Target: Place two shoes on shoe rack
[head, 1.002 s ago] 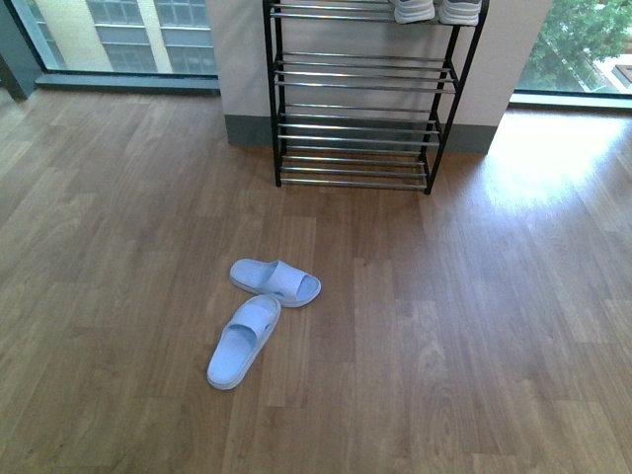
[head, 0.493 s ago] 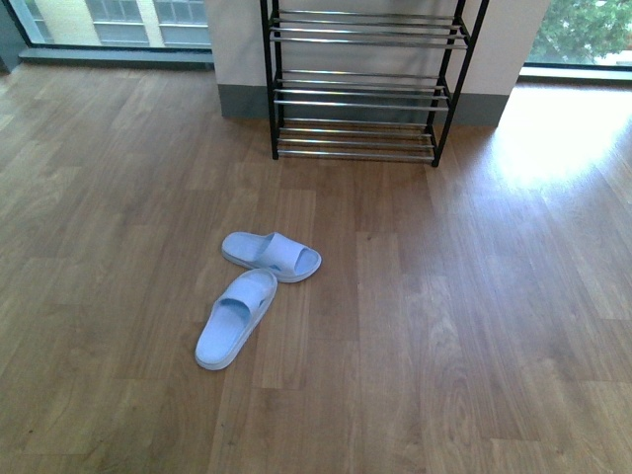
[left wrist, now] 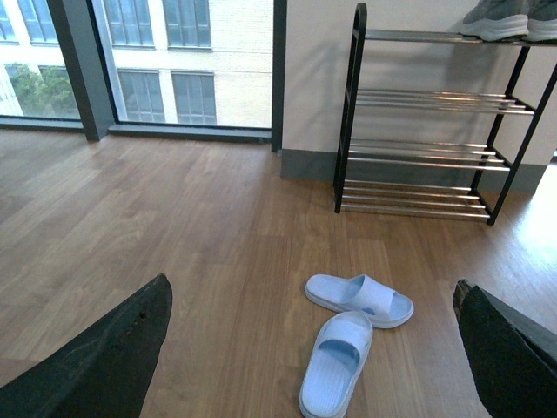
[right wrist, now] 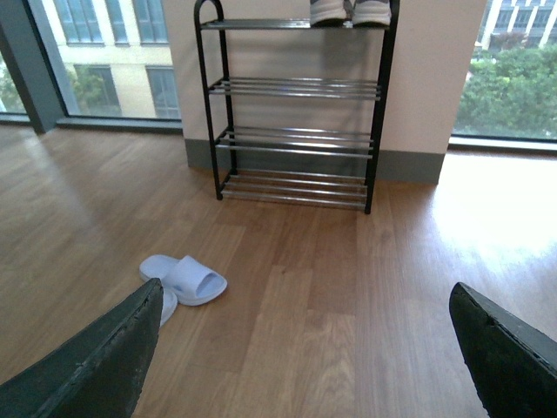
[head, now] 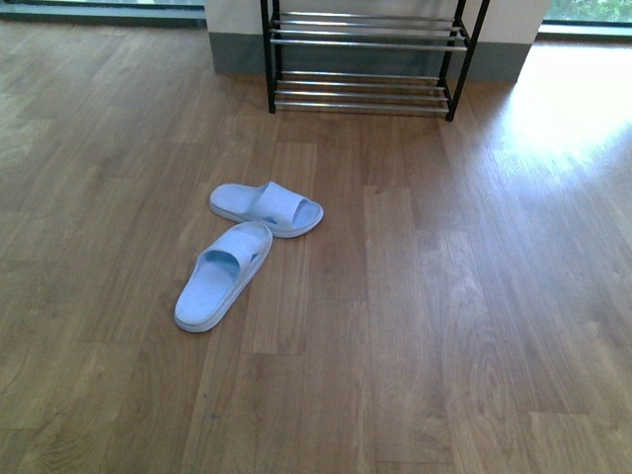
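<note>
My left gripper (left wrist: 312,286) is spread wide open and holding nothing, and so is my right gripper (right wrist: 306,290). You just see the dark fingers (left wrist: 113,348) out at the sides. Past them on the wood floor (head: 444,296) is a pair of light blue slippers (head: 267,207), lying at an angle to each other. The nearer one noses right up to the other, but I can't tell if they touch. Well beyond those, the shoe rack (right wrist: 296,87) stands against the wall (right wrist: 426,78). The two shoes (left wrist: 509,17) sit side by side on its top tier, toward the right end.
</note>
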